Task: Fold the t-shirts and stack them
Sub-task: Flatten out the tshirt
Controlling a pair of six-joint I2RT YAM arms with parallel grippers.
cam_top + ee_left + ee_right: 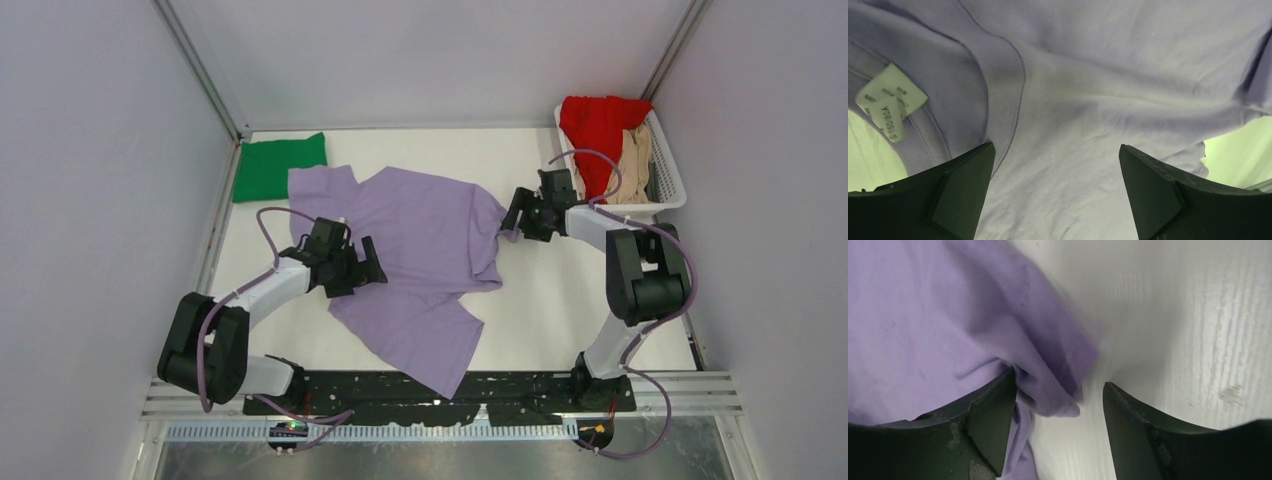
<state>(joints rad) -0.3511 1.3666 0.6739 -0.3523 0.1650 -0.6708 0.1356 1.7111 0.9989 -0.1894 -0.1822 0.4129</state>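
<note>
Flattening looks to us like the step in hand: the lavender t-shirt [420, 250] lies open but rumpled on the table [560, 300], reaching from under the left claw [365, 270] across to the right claw [512, 220], with its lower half skewed and one edge doubled over. We see the left claw spread wide, hovering just above the cloth and pinching nothing; the collar [1003, 75] and its white label [890, 102] sit ahead of it, off to one side. The right claw is also parted: a bunched corner of the shirt sits between its fingers, brushing one finger and clear of the other, so we judge it not gripped. Well beyond the left claw a green t-shirt [280, 165] lies folded, and close behind the right claw the basket [670, 185] holds a red t-shirt [595, 125] and a tan t-shirt [630, 160]. Next, we think, each claw needs a firm pinch on an edge – then a pull apart to draw the shirt flat before any fold
</note>
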